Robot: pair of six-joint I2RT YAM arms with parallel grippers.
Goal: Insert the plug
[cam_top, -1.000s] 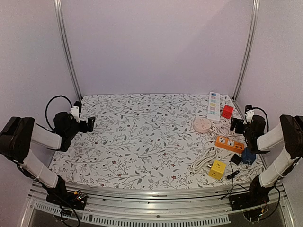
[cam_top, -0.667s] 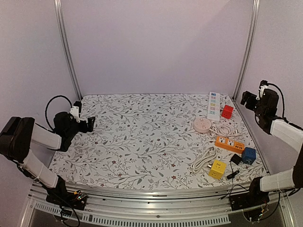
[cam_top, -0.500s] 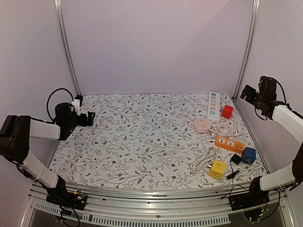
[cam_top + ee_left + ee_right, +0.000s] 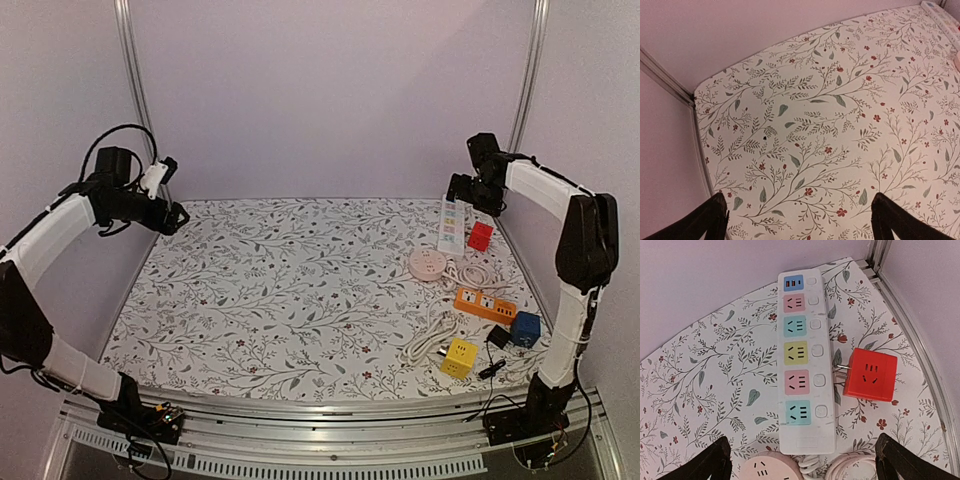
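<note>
A white power strip (image 4: pixel 802 375) with coloured sockets lies at the back right (image 4: pixel 452 223). Beside it sits a red cube adapter (image 4: pixel 870 374), whose metal prongs point at the strip without touching a socket. My right gripper (image 4: pixel 805 467) hovers above both, open and empty, and in the top view it hangs over the back right corner (image 4: pixel 462 190). A white plug on its cable (image 4: pixel 425 345) lies next to a yellow cube socket (image 4: pixel 460 357). My left gripper (image 4: pixel 800 227) is open over bare floral cloth, high at the back left (image 4: pixel 172 217).
A pink round socket (image 4: pixel 427 264) sits just in front of the white strip. An orange strip (image 4: pixel 485 304), a blue cube (image 4: pixel 525 329) and a black plug (image 4: pixel 497 338) lie along the right edge. Metal frame posts stand at both back corners.
Both arms have risen from low at the table's sides. The right one swung to the back over the white strip, the left one lifted toward the back left corner. Both grippers stayed open.
</note>
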